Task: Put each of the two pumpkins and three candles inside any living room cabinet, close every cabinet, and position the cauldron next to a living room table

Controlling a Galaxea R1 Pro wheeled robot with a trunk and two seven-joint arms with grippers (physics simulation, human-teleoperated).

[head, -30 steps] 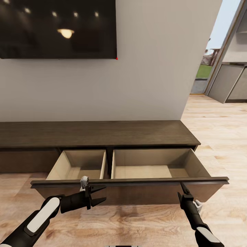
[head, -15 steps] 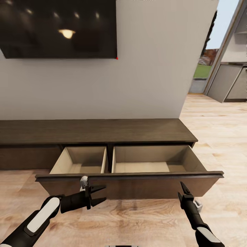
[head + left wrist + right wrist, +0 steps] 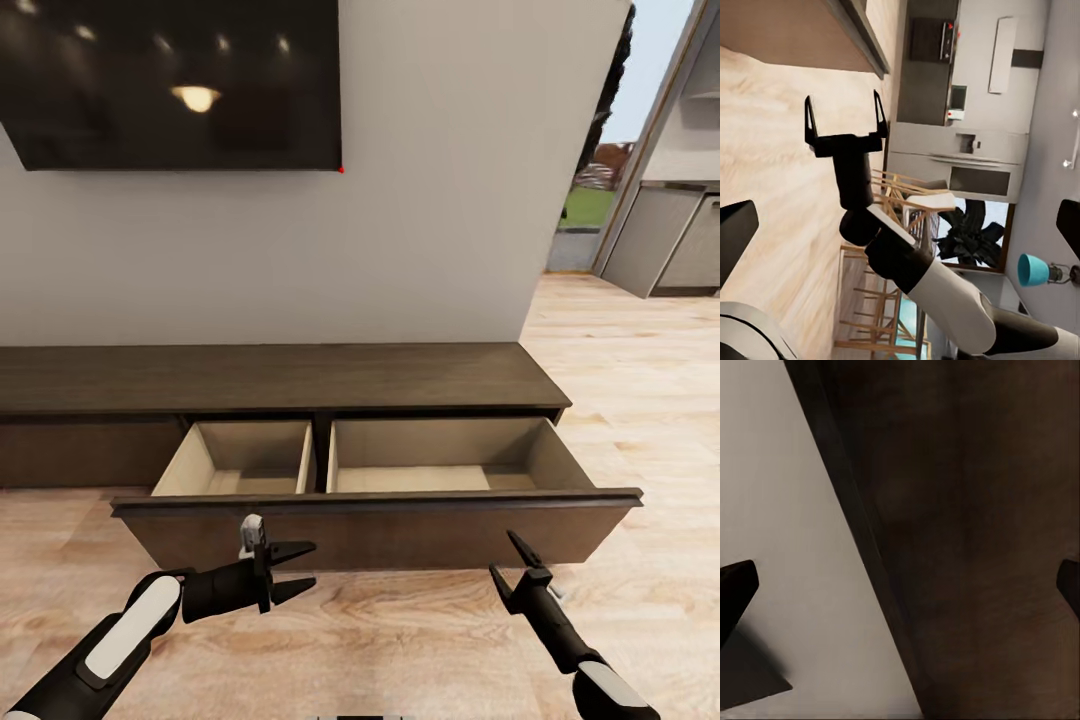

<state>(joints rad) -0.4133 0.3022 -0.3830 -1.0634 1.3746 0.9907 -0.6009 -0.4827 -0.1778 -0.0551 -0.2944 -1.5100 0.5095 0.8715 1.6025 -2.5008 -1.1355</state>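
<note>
So in the head view the cabinet [image 3: 270, 378] runs along the wall under the TV [image 3: 170, 85], and its long drawer [image 3: 380, 530] is pulled out, showing two pale wood compartments inside, both bare as far as I can see. The left gripper [image 3: 300, 567] sits at about 7 o'clock in the frame, just in front of the drawer front, fingers spread, nothing between them. The right gripper [image 3: 511, 566] is around 5 o'clock, also just short of the drawer front, prongs apart and holding nothing. In the left wrist view, the right gripper [image 3: 844, 112] shows across the wood floor [image 3: 772, 187] with both fingers wide apart, with a kitchen behind. In the right wrist view, dark brown cabinet wood [image 3: 975, 540] sits close up beside pale wall, fingertips at the frame edges, wide apart.
</note>
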